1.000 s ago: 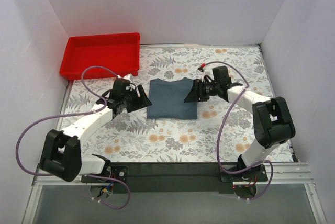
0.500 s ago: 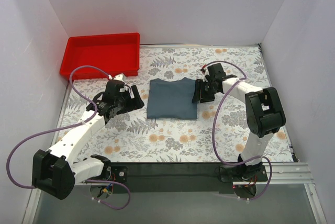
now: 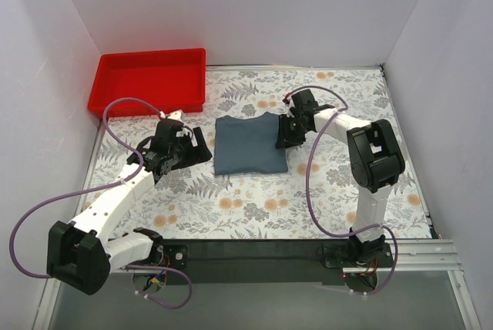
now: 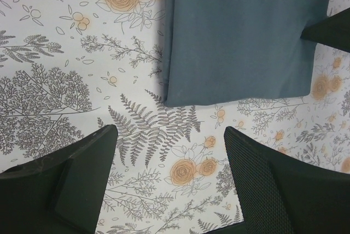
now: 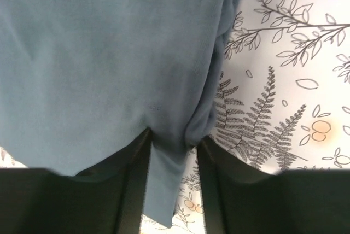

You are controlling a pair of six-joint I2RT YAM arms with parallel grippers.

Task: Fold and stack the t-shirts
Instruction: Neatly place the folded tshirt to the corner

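Folded t-shirt (image 3: 248,145) lies flat at frame centre on floral table (image 3: 254,207). At its right edge, right gripper (image 3: 283,137), jaws closing on fabric fold. To its left, left gripper (image 3: 199,149), jaws spread, shirt just beyond tips, untouched.

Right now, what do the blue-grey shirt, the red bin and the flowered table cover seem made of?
The t-shirt: soft matte knit fabric, probably cotton; a fold bunches between the right end effector's closing fingers. The red bin: likely moulded plastic, with smooth, slightly glossy walls. The table cover: a flat printed sheet, cloth or vinyl, cannot tell.
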